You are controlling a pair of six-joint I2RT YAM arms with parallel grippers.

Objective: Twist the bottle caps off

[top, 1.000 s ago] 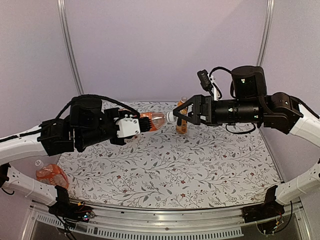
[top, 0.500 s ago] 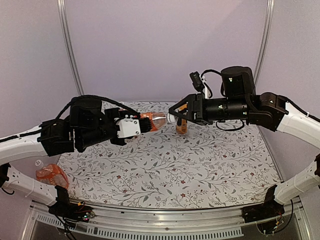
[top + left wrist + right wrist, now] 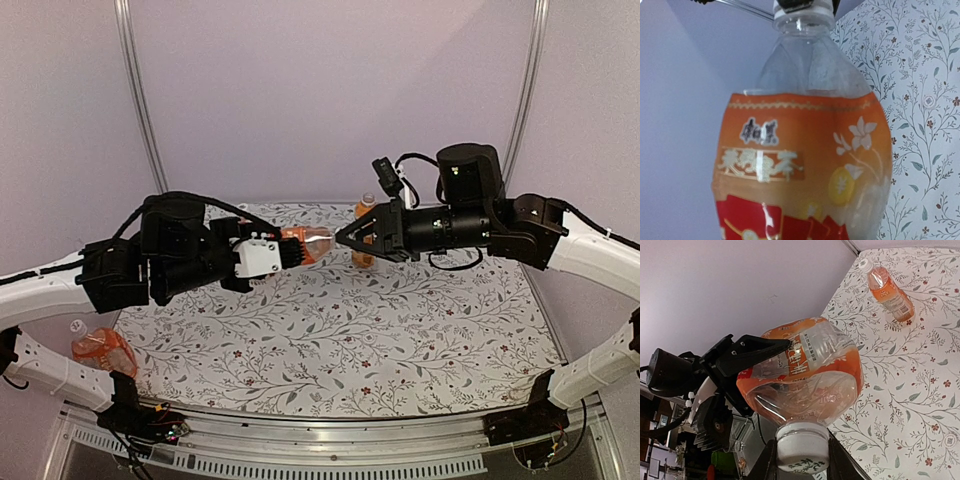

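A squat bottle [image 3: 308, 242] with an orange label hangs level above the table, its neck pointing right. My left gripper [image 3: 287, 247] is shut on its body; in the left wrist view the bottle [image 3: 800, 165] fills the frame and hides the fingers. Its white ribbed bottle cap [image 3: 802, 446] sits between the black fingers [image 3: 765, 466] of my right gripper [image 3: 802, 460], which is shut on it. From above, the right gripper [image 3: 343, 237] meets the cap [image 3: 336, 238] end-on.
A second capped bottle [image 3: 361, 212] stands at the back, partly behind the right gripper. Another capped bottle [image 3: 100, 350] lies at the left edge of the floral tablecloth [image 3: 350, 340].
My right gripper has moved left onto the cap and its jaws have closed from wide open onto it. The left arm and the bottle have stayed put.
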